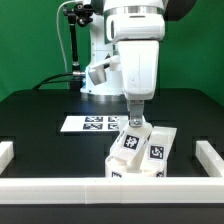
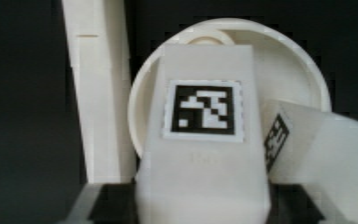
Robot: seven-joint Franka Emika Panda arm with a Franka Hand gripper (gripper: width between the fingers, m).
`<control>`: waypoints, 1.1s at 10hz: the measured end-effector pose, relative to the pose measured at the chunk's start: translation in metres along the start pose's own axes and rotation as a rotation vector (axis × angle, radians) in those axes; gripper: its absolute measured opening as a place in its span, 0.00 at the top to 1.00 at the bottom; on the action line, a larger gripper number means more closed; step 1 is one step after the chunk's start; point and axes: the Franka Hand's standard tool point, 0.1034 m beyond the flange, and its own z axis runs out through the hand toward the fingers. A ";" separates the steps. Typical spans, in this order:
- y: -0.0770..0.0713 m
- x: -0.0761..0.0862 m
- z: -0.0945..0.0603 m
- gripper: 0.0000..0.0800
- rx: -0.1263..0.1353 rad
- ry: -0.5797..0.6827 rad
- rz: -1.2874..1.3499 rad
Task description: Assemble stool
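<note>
A black bench fills the scene, fenced by long white border rails along its near edge and sides. Just behind the near rail sits the white plastic stool set — a round disc-shaped seat carrying black-and-white square tags. On it stands a small blocky white leg, tagged too, and the robot's claw comes straight down from above, narrowed onto that leg's top. The wrist view shows the leg between the fingers, over the seat. Farther back lies the marker board, then the arm's white base
</note>
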 end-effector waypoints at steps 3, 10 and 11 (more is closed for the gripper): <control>0.001 0.000 0.000 0.58 -0.002 0.002 0.178; -0.001 0.000 -0.002 0.58 0.065 0.031 0.780; -0.001 0.000 -0.002 0.58 0.067 0.029 0.840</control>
